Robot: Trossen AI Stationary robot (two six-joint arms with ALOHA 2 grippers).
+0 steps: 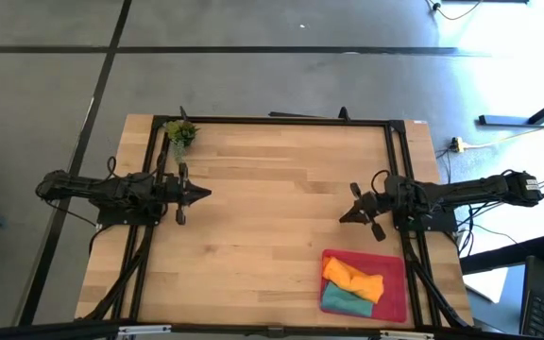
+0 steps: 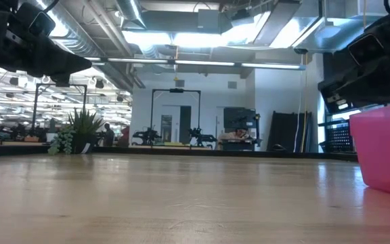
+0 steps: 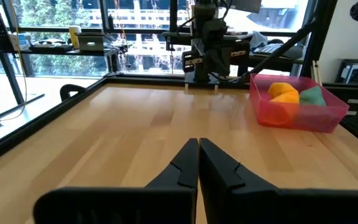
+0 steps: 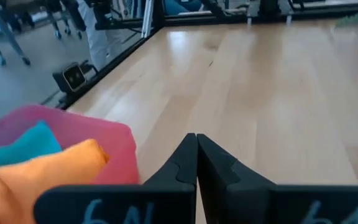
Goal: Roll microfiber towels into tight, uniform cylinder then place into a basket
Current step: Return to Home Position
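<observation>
Now: both towels in the basket, both grippers empty.
The right gripper (image 1: 345,218) has its fingers pressed together, holding nothing. The basket (image 1: 397,283) is near it, behind its tip and off to one side by the arm's base. The orange towel (image 1: 352,277) and teal towel (image 1: 346,300) lie rolled side by side in it, long axes slanted well across the gripper's pointing line. The left gripper (image 1: 206,194) is pinched closed too, well apart across the table (image 1: 272,189). The right arm is nearer; my judgement is that only the retreat remains.
</observation>
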